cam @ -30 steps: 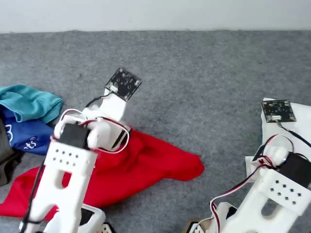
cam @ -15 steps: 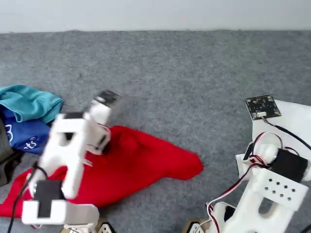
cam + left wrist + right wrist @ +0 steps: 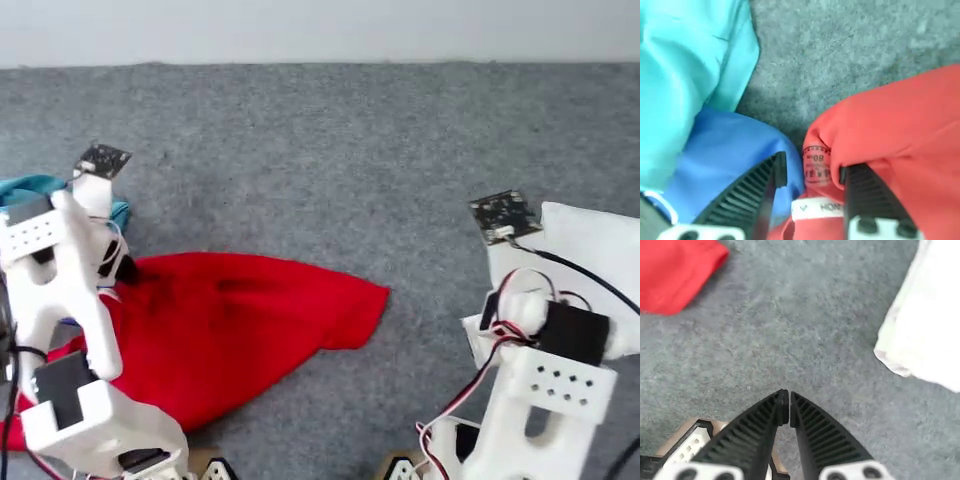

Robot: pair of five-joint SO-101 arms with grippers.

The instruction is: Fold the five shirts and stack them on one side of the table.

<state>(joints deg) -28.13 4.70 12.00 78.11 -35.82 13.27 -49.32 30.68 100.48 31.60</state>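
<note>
Four shirts visible, no stack yet: teal shirt (image 3: 685,75) and blue shirt (image 3: 725,155) lie bunched at left, left gripper (image 3: 812,171) is part open at the collar of the unfolded red shirt (image 3: 240,320) beside them, right gripper (image 3: 786,407) hangs pressed together and empty above the tabletop (image 3: 350,150), white shirt (image 3: 590,250) sits far right, possibly folded.

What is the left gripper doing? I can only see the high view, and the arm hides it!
Observer: In the left wrist view the left gripper is part open at the red shirt's collar, the bit with the label.
Operator: Is anything next to it?
Observer: Yes, the blue shirt lies right beside one finger, and the teal shirt lies against it.
Operator: And the right gripper?
Observer: The right wrist view shows the right gripper shut with nothing in it, above bare grey table.
</note>
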